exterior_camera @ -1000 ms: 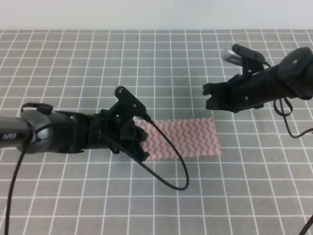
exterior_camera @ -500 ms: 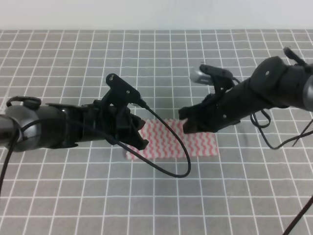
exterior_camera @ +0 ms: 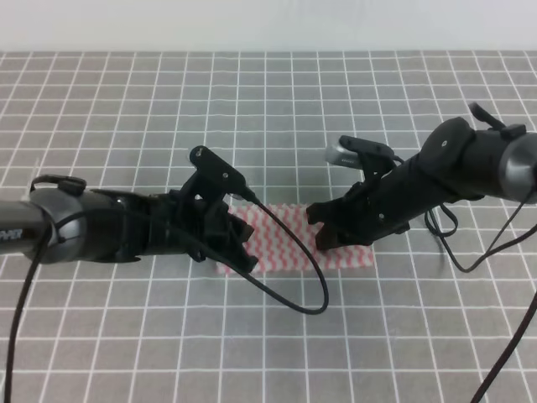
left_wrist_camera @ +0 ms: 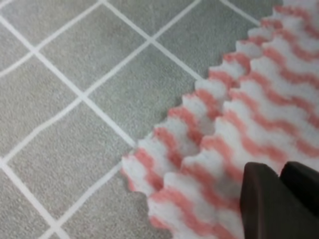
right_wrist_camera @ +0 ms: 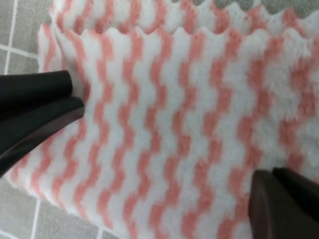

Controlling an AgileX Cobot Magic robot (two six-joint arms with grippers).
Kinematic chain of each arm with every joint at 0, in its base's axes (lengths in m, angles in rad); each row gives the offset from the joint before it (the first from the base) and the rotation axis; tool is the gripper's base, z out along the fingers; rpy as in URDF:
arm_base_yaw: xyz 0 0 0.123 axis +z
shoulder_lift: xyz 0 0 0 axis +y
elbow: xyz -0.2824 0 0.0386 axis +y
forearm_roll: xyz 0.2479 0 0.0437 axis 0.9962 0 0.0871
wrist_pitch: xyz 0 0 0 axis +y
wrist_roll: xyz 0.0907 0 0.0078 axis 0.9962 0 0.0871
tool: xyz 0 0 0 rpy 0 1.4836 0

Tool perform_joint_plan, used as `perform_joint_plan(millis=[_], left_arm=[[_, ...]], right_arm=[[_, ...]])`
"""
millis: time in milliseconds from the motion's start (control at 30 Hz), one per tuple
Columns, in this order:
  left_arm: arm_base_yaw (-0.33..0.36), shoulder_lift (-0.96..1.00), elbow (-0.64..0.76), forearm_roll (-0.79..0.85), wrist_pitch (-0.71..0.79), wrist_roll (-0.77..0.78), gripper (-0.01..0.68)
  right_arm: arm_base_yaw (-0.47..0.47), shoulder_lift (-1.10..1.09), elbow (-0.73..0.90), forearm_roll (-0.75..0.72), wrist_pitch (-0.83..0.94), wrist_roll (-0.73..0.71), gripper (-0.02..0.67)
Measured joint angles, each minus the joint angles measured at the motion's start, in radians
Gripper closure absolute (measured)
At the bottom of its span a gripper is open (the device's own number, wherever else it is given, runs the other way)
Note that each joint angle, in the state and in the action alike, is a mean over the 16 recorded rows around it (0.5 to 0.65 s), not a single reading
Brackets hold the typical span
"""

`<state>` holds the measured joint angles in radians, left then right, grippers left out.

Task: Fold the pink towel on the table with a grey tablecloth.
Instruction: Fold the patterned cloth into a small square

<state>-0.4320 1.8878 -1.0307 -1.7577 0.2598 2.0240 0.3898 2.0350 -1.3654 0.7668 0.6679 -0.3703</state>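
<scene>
Grey tablecloth (exterior_camera: 126,109) with its grid of thin white lines spreads under both my arms, and the pink towel (exterior_camera: 281,239) lies flat near the middle of it as a doubled strip, long side running left to right.

My left gripper (exterior_camera: 237,243) lies low over the towel's left end. In the left wrist view two layers with pinked edges sit slightly offset at the corner, the upper one set back from the lower, and my dark fingertips (left_wrist_camera: 279,199) stand side by side with almost no gap, resting on the upper layer. I cannot tell whether any cloth is pinched between them. A black cable (exterior_camera: 289,269) loops from this wrist across the towel and onto the tablecloth in front of it.

My right gripper (exterior_camera: 323,227) reaches across towards the middle and comes down on the towel's right half. In the right wrist view its fingertips (right_wrist_camera: 284,204) are pressed together at the bottom right, down against the striped cloth, though I cannot tell if they hold a fold. My left fingers (right_wrist_camera: 37,104) show at that view's left edge, on the same towel.
</scene>
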Motion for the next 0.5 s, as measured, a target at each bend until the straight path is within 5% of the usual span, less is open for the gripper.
perform_joint_plan(millis=[500], left_arm=[[0.03, -0.107, -0.001, 0.194, 0.104, -0.472, 0.661]], right_arm=[[-0.001, -0.157, 0.002, -0.231, 0.0, 0.174, 0.664]])
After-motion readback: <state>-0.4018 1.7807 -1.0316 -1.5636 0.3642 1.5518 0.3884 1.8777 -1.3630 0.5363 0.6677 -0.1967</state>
